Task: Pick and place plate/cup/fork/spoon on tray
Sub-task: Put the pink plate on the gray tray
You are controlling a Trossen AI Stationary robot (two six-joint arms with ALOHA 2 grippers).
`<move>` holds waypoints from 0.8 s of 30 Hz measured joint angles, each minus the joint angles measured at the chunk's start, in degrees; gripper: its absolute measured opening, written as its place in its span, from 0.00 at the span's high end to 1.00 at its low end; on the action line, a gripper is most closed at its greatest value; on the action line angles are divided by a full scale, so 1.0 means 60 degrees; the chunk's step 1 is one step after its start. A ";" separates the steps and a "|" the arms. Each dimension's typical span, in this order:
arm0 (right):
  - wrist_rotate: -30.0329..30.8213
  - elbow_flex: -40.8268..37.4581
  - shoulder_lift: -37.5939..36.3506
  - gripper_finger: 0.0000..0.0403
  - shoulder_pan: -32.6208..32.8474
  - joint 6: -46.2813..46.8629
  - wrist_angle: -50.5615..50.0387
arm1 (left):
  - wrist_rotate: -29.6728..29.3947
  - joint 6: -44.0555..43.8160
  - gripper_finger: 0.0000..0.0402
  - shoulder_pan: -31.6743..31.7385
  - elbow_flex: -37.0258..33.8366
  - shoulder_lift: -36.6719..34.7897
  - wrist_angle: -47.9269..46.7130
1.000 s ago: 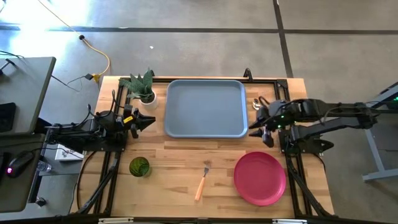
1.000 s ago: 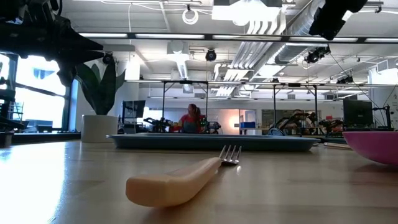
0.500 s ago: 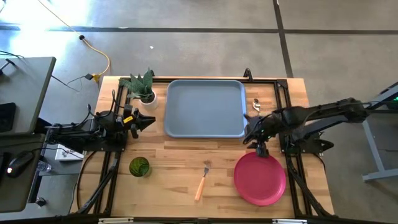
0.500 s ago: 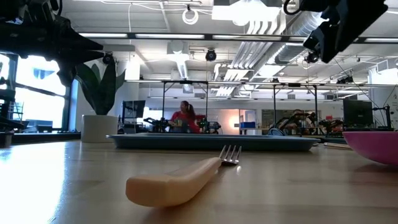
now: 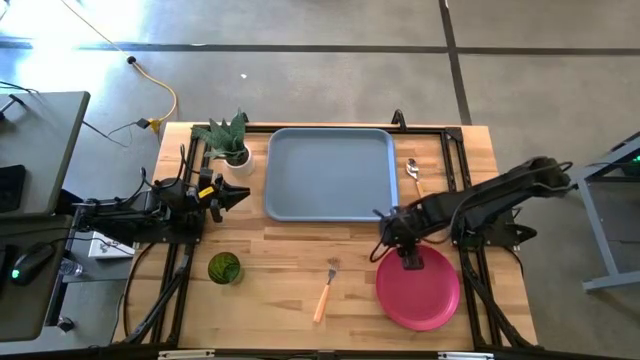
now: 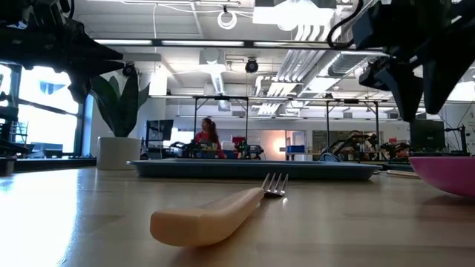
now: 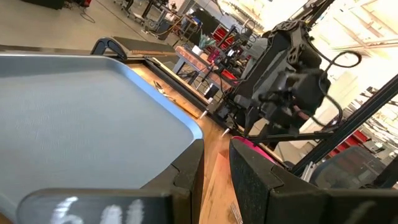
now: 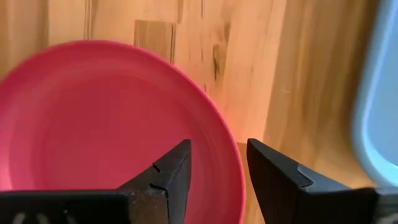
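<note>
The pink-red plate (image 5: 418,287) lies on the table at the near right; it also shows in the right wrist view (image 8: 106,124). My right gripper (image 5: 407,257) hangs open, fingers down, just above the plate's far left rim (image 8: 214,134), one finger on either side of it, clear of it in the low view (image 6: 417,104). The blue-grey tray (image 5: 330,175) lies empty at the far middle. The fork (image 5: 326,285) lies near the front, the green cup (image 5: 224,267) at the near left, and the spoon (image 5: 413,172) right of the tray. My left gripper (image 5: 238,194) waits slightly open, left of the tray.
A leafy plant in a white pot (image 5: 228,140) stands at the far left corner beside the tray. Bare wood lies between the tray's near rim and the fork. Black frame rails (image 5: 470,270) run along the table's left and right edges.
My right gripper has gone from beside the tray's right rim toward the table's near edge and a little left, coming down over the plate's far left rim with its fingers tipped downward. The plate, fork, cup, spoon and tray lie where they were.
</note>
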 joint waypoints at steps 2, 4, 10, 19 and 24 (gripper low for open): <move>0.0007 0.0000 0.0293 0.64 0.0092 0.0000 0.0065 | 0.0000 0.0007 0.84 0.0004 0.0000 0.0000 -0.0004; 0.0246 0.0000 0.0558 0.64 0.0160 0.0001 0.0077 | -0.0003 0.0068 0.84 0.0004 0.0000 0.0000 -0.0004; 0.0670 0.0000 0.1117 0.64 0.0211 -0.0004 0.0229 | -0.0004 0.0073 0.84 0.0002 0.0000 0.0000 -0.0004; 0.0661 0.0000 0.1466 0.64 0.0211 -0.0248 0.0744 | -0.0004 0.0076 0.84 0.0004 0.0000 -0.0001 -0.0008; 0.0529 0.0000 0.1738 0.64 0.0211 -0.0434 0.0786 | -0.0002 0.0076 0.84 0.0003 0.0001 0.0000 -0.0032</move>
